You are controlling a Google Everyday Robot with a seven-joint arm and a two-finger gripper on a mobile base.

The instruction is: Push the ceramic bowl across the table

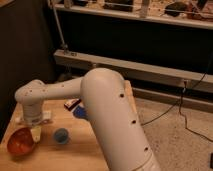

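Observation:
The ceramic bowl [21, 141] is glossy orange-red and sits at the front left corner of the pale wooden table [75, 147]. My gripper [35, 132] hangs from the white arm and comes down right at the bowl's right rim, between the bowl and a small blue cup [61, 135]. I cannot tell whether it touches the rim. The bowl looks tilted, close to the table's left edge.
A flat blue piece [79, 113] and a small red and white item [73, 104] lie behind the arm's big white link [112, 115]. The table's left edge is close to the bowl. A dark shelf unit, cables and speckled floor lie beyond.

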